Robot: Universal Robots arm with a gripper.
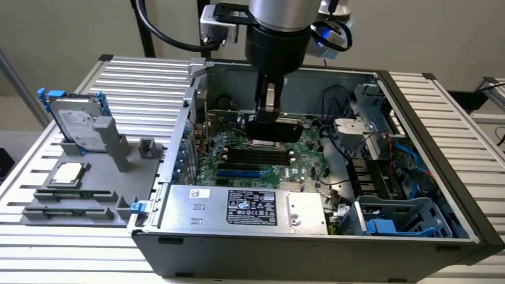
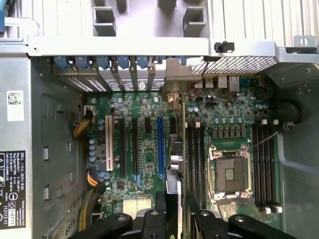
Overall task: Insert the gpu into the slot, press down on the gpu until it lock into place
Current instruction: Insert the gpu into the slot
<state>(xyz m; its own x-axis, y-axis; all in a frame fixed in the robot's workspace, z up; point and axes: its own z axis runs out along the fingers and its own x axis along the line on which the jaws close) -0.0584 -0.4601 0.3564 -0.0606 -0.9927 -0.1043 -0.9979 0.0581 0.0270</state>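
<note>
- Currently the pincer [image 1: 272, 118] reaches down from the arm into the open computer case [image 1: 316, 260]. It is clamped on the gpu [image 1: 285, 126], with its jaws pressing on the two flat faces.
- The gpu, thin and black, hangs upright directly beneath the pincer. In the wrist view it shows edge-on as a narrow line [image 2: 184, 149] running away from the pincer [image 2: 183, 211] toward the rear slot covers of the case.
- Beneath the pincer lies the green motherboard [image 1: 304, 151]. The gpu sits close above it, and whether its lower edge touches a slot cannot be told.
- The blue slot [image 2: 160, 149] runs parallel to the held gpu, just to one side of the pincer. The memory slots [image 2: 197, 164] and the bare processor socket [image 2: 230, 172] lie on the other side.
- In the exterior view, the silver power-supply box [image 1: 245, 207] lies inside the case, nearer the camera than the pincer.
- Well apart from the pincer, toward the exterior view's left and outside the case, a silver hard drive [image 1: 79, 121] with blue clips stands in a grey holder on the ribbed tabletop [image 1: 142, 74].
</note>
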